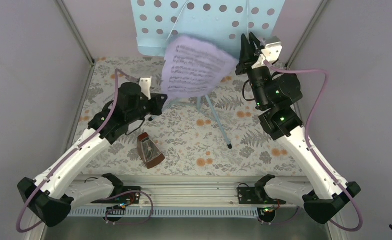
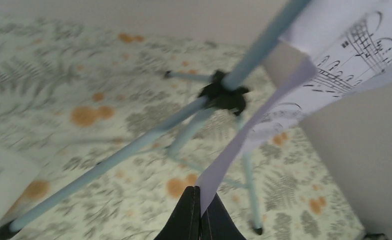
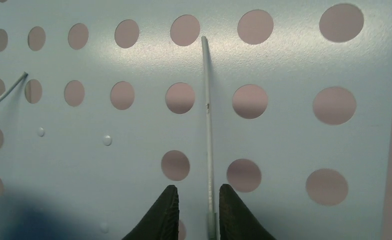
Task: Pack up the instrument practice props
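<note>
L gripper [image 2: 200, 202] is pinched shut on the bottom edge of a lavender sheet [image 2: 334, 55]. The page rises toward the desk [image 1: 209, 20] of the stand [image 2: 264, 45]. It's blurred in the top view, so prob. flexing, and I can't tell if its top edge touches the desk. R gripper [image 3: 198, 200] is up at the desk face, fingers a narrow gap apart w/ the retaining wire [image 3: 207, 115] between them, not clamped on it as far as I can see. Metronome [image 1: 149, 150] lies on the floral cloth [image 1: 264, 150] beside the L arm, apart from the stand's legs [image 1: 219, 122].

Step in hand, I reckon: get the sheet clear of the desk. I'd draw it slow, along the page's own plane, so the paper slides rather than tears at the pinch. R should steady the desk or ease the wire aside first, since the tripod looks tippy.

Writing: only printed staves & notes on the sheet, no title or words legible. No brand visible.
</note>
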`<state>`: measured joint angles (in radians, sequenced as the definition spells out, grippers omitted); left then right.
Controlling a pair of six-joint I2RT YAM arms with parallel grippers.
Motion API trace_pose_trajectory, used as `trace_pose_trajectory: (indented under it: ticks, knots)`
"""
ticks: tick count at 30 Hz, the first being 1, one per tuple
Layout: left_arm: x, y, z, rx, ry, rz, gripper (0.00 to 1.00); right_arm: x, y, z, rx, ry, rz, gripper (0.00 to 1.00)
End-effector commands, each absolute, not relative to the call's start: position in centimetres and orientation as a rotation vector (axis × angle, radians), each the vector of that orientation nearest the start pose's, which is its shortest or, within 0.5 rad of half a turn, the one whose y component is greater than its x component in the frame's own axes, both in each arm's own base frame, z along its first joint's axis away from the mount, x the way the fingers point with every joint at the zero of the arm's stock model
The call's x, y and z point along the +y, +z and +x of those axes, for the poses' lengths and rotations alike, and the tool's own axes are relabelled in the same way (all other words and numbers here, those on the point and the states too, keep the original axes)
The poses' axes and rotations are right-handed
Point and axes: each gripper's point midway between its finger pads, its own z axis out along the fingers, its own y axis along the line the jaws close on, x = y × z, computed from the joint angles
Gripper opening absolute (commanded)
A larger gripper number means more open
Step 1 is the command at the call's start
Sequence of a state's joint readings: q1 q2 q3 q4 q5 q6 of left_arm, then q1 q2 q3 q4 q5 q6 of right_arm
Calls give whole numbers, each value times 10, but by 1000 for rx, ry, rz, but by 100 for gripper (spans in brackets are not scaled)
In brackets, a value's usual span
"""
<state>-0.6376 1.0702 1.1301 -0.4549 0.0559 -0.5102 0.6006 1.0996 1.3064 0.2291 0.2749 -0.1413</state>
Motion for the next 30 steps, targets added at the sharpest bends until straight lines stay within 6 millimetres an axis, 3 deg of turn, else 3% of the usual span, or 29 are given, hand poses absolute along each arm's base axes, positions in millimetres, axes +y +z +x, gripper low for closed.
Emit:
trace_pose_trajectory:
  ticks: [1, 4, 6, 8, 18, 23, 30]
  knots:
    - [-194, 286, 288, 2133, -797, 88, 2, 153, 559, 309, 1144, 263, -158, 31]
    - [-168, 263, 301, 2168, -778, 8, 2, 152, 558, 307, 1135, 264, -156, 58]
    - [-154, 247, 308, 2193, -786, -31, 2, 149, 560, 304, 1128, 264, -148, 84]
    - [-136, 233, 316, 2215, -782, -86, 2, 146, 560, 302, 1125, 261, -138, 99]
    - [-50, 148, 326, 2323, -839, -424, 2, 135, 557, 290, 1119, 273, -113, 100]
    - [-8, 123, 324, 2281, -843, -650, 2, 129, 557, 283, 1114, 291, -94, 100]
    - [20, 95, 322, 2271, -831, -820, 2, 120, 555, 273, 1116, 301, -70, 100]
